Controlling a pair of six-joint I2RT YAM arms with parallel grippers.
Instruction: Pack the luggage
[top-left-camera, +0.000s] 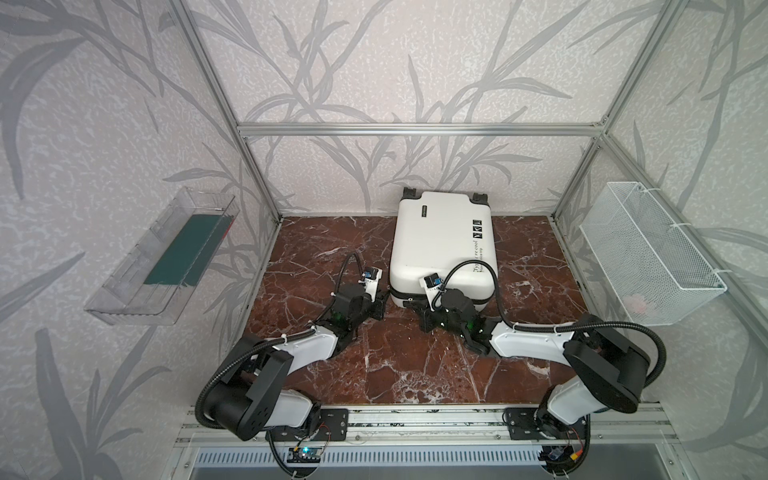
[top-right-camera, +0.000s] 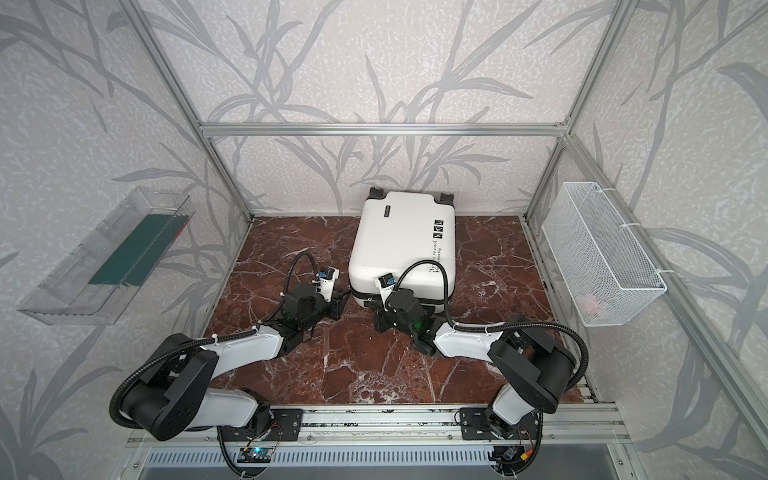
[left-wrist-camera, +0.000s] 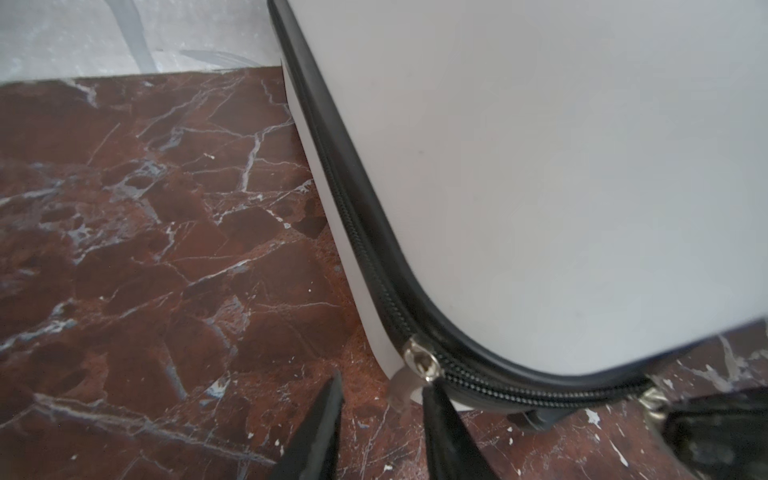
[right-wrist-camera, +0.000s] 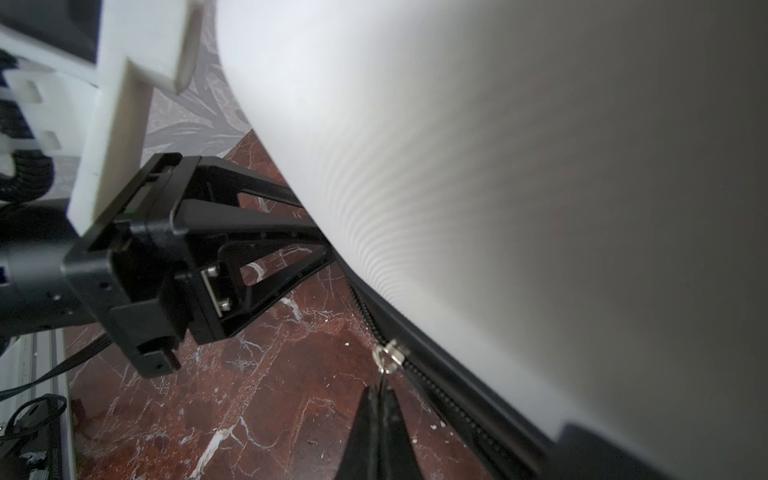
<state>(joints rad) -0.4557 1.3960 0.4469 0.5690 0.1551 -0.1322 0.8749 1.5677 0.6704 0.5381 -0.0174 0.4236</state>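
Nearest the lens in both top views, we note the aluminium rail (top-left-camera: 415, 419) carrying the two arm bases; beyond it both arms reach over the red-brown marble tabletop (top-left-camera: 374, 365) to the near edge of the luggage (top-left-camera: 444, 245); this white suitcase lies flat and closed, right of centre, wheels (top-left-camera: 409, 192) toward the back wall. We record the left gripper (left-wrist-camera: 384, 384) spread at the near left corner, its fingers either side of the silver pull tab (left-wrist-camera: 399, 392) hanging from a zipper slider (left-wrist-camera: 419, 361). We record the right gripper (right-wrist-camera: 380, 388) pressed together directly beneath a second slider (right-wrist-camera: 388, 357) on the black zipper band (left-wrist-camera: 365, 232); whether a tab is pinched, we cannot tell. Clear tray (top-left-camera: 158, 266) and wire basket (top-left-camera: 648, 253) hang on the side walls.
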